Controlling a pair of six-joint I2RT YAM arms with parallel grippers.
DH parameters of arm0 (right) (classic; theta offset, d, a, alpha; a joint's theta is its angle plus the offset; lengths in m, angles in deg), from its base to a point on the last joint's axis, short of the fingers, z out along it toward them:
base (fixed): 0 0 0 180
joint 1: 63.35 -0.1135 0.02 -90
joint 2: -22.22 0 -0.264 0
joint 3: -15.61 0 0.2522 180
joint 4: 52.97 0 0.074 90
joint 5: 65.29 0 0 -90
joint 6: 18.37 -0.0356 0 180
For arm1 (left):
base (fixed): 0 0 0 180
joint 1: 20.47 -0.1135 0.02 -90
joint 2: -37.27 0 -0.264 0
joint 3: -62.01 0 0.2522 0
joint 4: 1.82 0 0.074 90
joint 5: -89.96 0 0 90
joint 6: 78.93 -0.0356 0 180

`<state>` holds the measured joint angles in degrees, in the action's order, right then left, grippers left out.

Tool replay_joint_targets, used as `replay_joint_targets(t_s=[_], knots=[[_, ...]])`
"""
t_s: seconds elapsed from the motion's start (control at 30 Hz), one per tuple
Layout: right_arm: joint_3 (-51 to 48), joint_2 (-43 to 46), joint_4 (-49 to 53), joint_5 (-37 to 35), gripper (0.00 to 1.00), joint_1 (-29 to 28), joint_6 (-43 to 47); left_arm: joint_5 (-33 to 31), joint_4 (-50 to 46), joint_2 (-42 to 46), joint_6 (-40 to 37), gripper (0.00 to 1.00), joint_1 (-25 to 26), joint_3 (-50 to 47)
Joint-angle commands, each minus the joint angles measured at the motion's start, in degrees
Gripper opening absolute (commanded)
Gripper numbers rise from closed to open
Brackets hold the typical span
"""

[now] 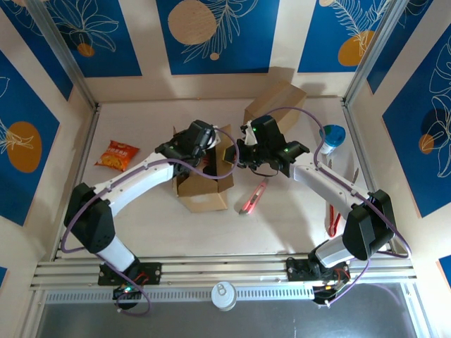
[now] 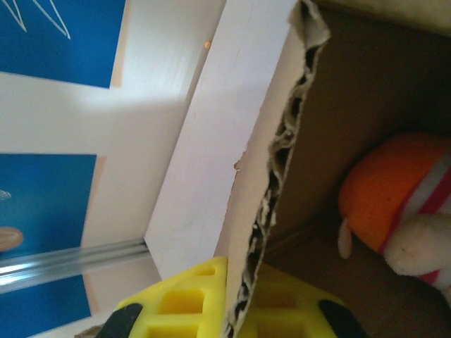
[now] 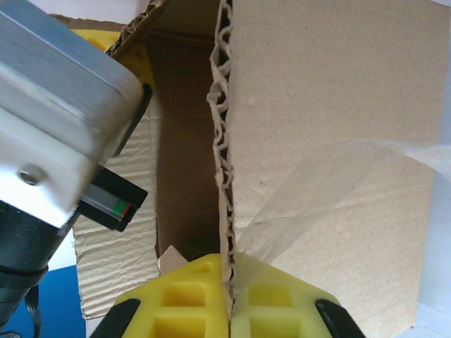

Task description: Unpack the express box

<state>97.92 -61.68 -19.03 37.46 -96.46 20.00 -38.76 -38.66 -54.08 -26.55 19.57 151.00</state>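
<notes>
Express box point(image 1: 203, 191) flaps gripped
Left gripper point(image 2: 232, 311) clamped on back flap point(image 2: 279, 160), right gripper point(image 3: 227, 304) on right flap point(image 3: 324, 105); plush toy point(image 2: 394, 201) inside.

Bright overhead light; wrist close-ups blur (soft shadows).

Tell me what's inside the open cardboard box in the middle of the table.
An orange plush toy with cream and red-striped parts lies inside the box. The rest of the interior is covered by the raised flaps.
</notes>
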Motion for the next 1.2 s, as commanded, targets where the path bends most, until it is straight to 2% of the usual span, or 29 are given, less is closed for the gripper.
replay_joint_targets(t_s=[0.0, 0.17, 0.27, 0.33, 0.43, 0.53, 0.6, 0.83, 1.0, 1.1, 1.17], knots=[[1.1, 0.7, 1.3, 2.2, 0.0, 0.9, 2.4, 0.7, -3.1, 2.3, 0.8, 0.0, -1.1, 2.9], [3.4, 0.7, 7.2, 0.6, 0.02, 2.3, 6.9, 2.1, -8.4, 3.3, 2.0, 0.0, -1.7, 6.1], [4.5, 0.7, 10.5, -0.2, 0.2, 3.0, 9.7, 3.3, -12.6, 3.5, 3.4, 0.0, -2.3, 8.5], [4.8, 1.0, 12.1, -0.6, 0.37, 3.4, 11.3, 4.0, -15.3, 3.4, 4.5, 0.0, -2.6, 10.1], [5.1, 1.9, 13.4, -0.8, 0.53, 3.7, 13.2, 4.5, -18.2, 3.4, 5.6, 0.0, -2.8, 11.7], [5.1, 3.7, 14.5, -0.9, 0.68, 3.6, 15.3, 4.7, -20.1, 3.4, 6.5, 0.0, -3.0, 12.8], [4.9, 5.5, 15.2, -1.4, 0.72, 3.4, 16.9, 4.7, -21.4, 3.3, 6.9, 0.0, -3.0, 13.6], [4.8, 14.1, 18.8, -4.0, 0.81, 1.7, 22.3, 5.7, -25.6, 2.3, 8.7, 0.0, -3.4, 17.1], [6.6, 17.6, 21.0, -5.8, 0.83, -2.1, 25.0, 5.7, -29.5, 0.6, 10.2, 0.0, -3.4, 20.4], [9.1, 17.6, 21.5, -9.0, 0.75, -8.1, 27.1, 5.8, -31.5, -0.4, 11.0, 0.0, -3.4, 22.1], [11.0, 16.8, 21.3, -12.2, 0.59, -12.8, 28.7, 5.6, -32.9, -1.2, 11.5, 0.0, -3.4, 23.0]])
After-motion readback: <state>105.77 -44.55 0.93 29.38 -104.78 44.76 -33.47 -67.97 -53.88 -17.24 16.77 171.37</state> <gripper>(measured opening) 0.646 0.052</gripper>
